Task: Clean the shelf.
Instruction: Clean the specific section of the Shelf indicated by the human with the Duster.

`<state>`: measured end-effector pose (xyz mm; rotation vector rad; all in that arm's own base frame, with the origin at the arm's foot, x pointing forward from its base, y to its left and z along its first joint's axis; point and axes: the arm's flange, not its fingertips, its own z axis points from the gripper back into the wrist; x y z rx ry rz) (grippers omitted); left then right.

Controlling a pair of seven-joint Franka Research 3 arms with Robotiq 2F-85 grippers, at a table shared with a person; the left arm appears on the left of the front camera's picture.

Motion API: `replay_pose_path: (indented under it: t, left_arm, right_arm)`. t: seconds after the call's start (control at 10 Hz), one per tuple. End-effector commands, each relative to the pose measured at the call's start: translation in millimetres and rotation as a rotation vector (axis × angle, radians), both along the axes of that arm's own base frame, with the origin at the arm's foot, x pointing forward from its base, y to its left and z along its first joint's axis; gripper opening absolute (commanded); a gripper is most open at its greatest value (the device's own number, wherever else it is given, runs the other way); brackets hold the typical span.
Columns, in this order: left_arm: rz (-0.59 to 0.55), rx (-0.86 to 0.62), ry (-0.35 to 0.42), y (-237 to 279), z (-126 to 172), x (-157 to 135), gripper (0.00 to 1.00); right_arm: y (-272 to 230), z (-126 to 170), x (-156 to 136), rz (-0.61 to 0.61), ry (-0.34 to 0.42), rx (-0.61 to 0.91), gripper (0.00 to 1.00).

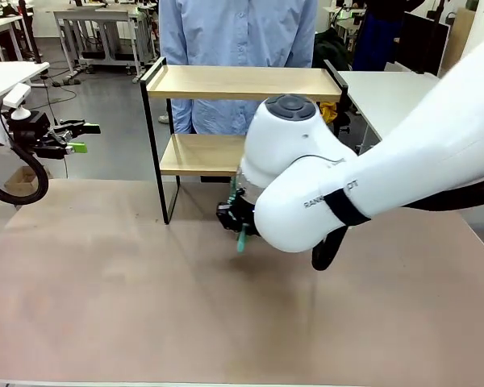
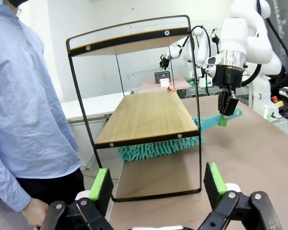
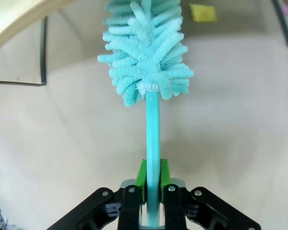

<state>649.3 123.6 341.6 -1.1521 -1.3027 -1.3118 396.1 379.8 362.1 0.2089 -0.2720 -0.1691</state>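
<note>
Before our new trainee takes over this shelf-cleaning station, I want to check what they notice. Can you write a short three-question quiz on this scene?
1. True or false: the left gripper is shut on the teal duster.
2. Where is the duster's fluffy head?
A) on the top board of the shelf
B) under the lower board
C) held by the left gripper
3. Fill in: the right gripper clamps the duster by its ____.

Key:
1. False. The left gripper is open and empty, off to the side of the shelf.
2. B.
3. Handle.
</note>
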Motion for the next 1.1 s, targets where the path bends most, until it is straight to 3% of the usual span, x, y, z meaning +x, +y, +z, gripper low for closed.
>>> replay_pose_path:
  t: [0.0,0.5,0.7,0.8,0.9,1.0]
  left_arm:
    - [-0.006,0.007,-0.008,0,2,-2,1.0]
    - [-0.006,0.007,-0.008,0,2,-2,1.0]
    - [-0.006,0.007,-0.008,0,2,-2,1.0]
    - [-0.006,0.007,-0.008,0,2,-2,1.0]
    - [-0.006,0.007,-0.008,0,2,-2,1.0]
    - [-0.006,0.007,-0.008,0,2,-2,1.0]
  right_arm:
    - [-39,15,-11,-0.008,0.067,-0.019,0.13]
    - [-122,18,-29,-0.035,0.148,-0.083,0.13]
    - [-153,22,-34,-0.051,0.133,-0.113,0.13]
    - [-152,28,-37,-0.034,0.071,-0.11,0.13]
    - [-137,15,-27,-0.062,0.131,-0.115,0.13]
    - [-137,15,-27,-0.062,0.131,-0.115,0.13]
